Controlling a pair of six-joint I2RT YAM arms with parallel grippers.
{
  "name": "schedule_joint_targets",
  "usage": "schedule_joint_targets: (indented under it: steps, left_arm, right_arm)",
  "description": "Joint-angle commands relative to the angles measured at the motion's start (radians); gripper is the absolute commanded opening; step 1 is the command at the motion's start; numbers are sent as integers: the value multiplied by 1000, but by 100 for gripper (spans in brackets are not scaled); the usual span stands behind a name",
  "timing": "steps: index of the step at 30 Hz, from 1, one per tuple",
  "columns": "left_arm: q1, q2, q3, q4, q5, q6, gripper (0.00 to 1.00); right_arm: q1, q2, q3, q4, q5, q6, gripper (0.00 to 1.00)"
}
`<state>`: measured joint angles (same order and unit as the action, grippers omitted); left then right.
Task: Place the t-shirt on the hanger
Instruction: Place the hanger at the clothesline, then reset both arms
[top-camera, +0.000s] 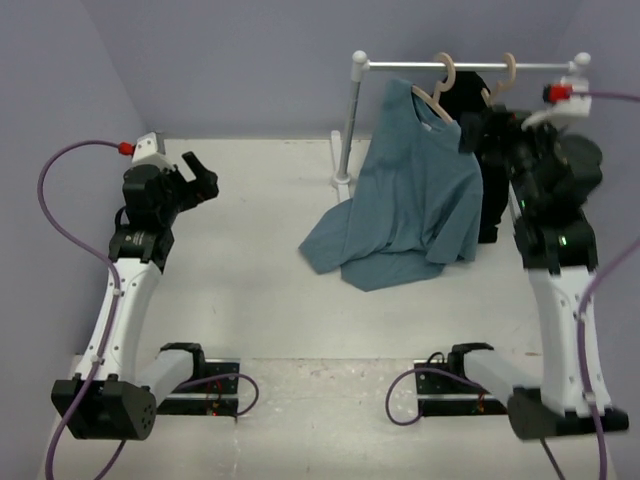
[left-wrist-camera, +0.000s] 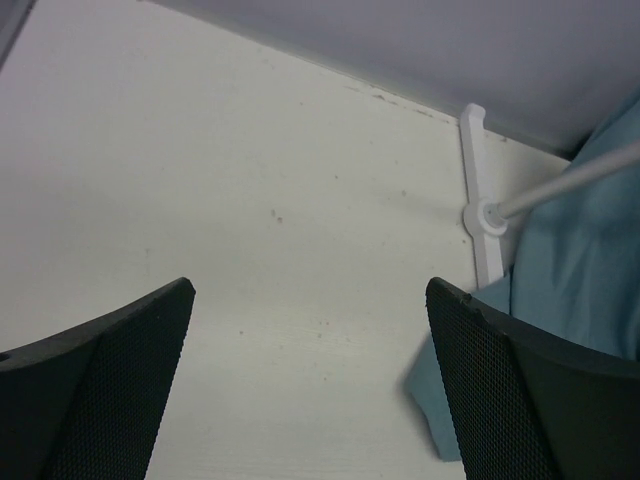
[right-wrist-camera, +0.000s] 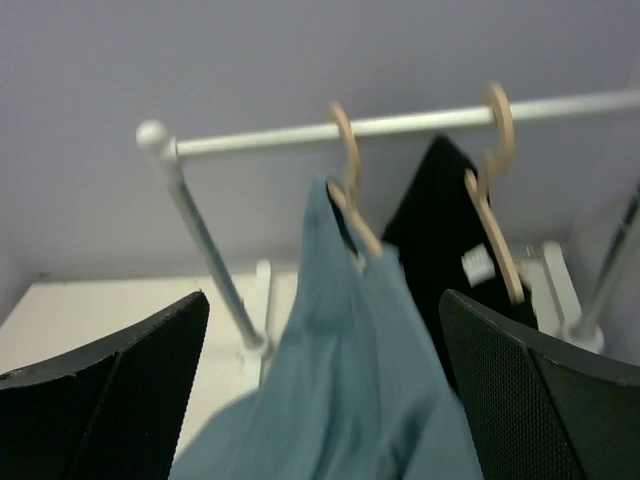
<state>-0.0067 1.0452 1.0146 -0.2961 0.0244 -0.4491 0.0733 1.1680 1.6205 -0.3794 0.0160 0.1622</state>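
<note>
The slate-blue t-shirt (top-camera: 415, 190) hangs from the beige hanger (top-camera: 440, 95), whose hook sits over the white rail (top-camera: 410, 66). Its lower hem is bunched on the table. In the right wrist view the t-shirt (right-wrist-camera: 350, 390) drapes down from the hanger (right-wrist-camera: 350, 195), one wooden arm showing at the collar. My right gripper (right-wrist-camera: 322, 295) is open, its jaws wide on either side of the hanging cloth and not pinching it; from above it is raised beside the rack (top-camera: 485, 128). My left gripper (top-camera: 200, 178) is open over bare table at the far left, well away from the shirt (left-wrist-camera: 580, 250).
A second beige hanger (top-camera: 505, 80) carrying a black garment (top-camera: 480, 110) hangs just right of the t-shirt. The rack's upright pole (top-camera: 349, 120) and white foot (left-wrist-camera: 480, 215) stand at the back of the table (top-camera: 260, 300). Purple cables loop from both arms.
</note>
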Motion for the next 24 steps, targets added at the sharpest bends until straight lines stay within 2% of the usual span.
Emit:
schedule_joint_targets:
  steps: [1,4,8,12,24]
  left_arm:
    - [-14,-59,67,-85,-129,73,100]
    - [-77,-80,43,-76,-98,139,100]
    - [-142,-130,-17,-59,-82,207,100]
    - [-210,-167,-61,-44,-192,238,100]
    - [-235,-186,-99,-21,-242,239,100]
  right_arm:
    - [-1,-354,-357,-43,-53,63,99]
    - [20,-490,-477,-73,-101,50,99]
    - [69,-607,-567,-92,-51,88,99]
    - [68,-669,-631,-141,-40,118,99]
    - [68,-716,-686,-190,21,108,99]
